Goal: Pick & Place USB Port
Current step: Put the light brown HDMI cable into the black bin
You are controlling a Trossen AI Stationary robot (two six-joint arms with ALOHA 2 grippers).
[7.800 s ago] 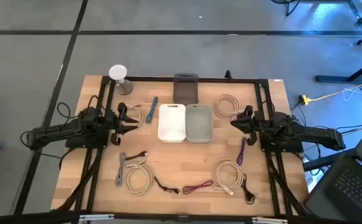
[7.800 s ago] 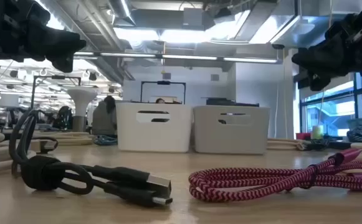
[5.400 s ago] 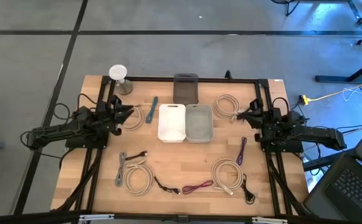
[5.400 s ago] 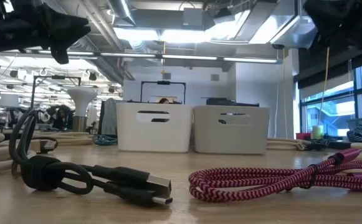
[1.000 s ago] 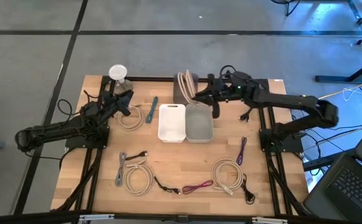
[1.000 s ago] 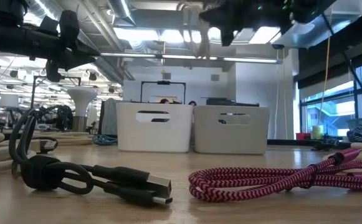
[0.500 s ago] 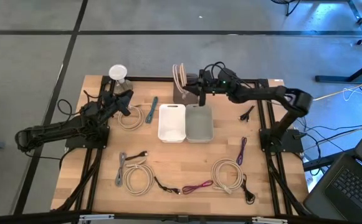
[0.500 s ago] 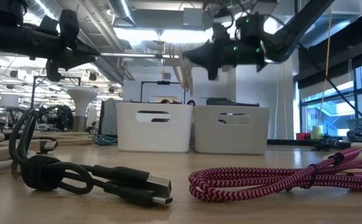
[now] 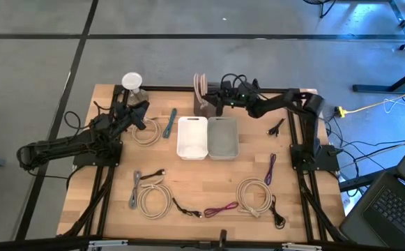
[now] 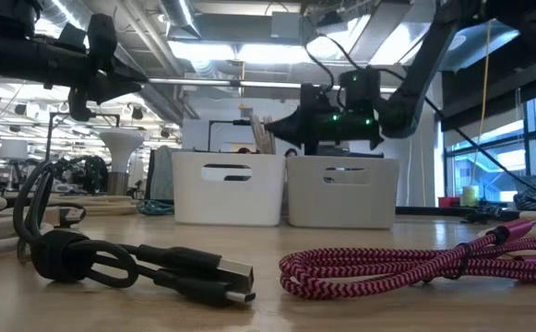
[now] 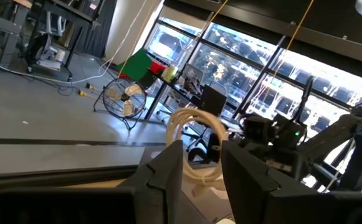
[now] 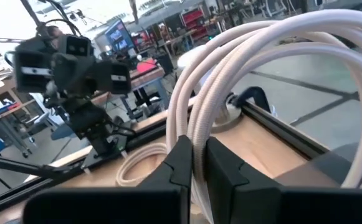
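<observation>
Cream-white coiled USB cable (image 9: 201,86) hangs pinched in the right tool (image 9: 213,97), above the dark rectangular tray (image 9: 205,106) just beyond the two bins. The carry looks nearly finished; next, lowering and letting go. The left tool (image 9: 140,111) waits apart, fingers spread.

My right fingers (image 12: 196,163) pinch a coiled cream-white USB cable (image 9: 201,86), its loops hanging upright above the dark bin (image 9: 206,106) behind the white bin (image 9: 192,137) and grey bin (image 9: 222,137).

right gripper (image 9: 212,100) | carried white cable coil (image 9: 201,86) | now over dark bin (image 9: 203,106)
</observation>
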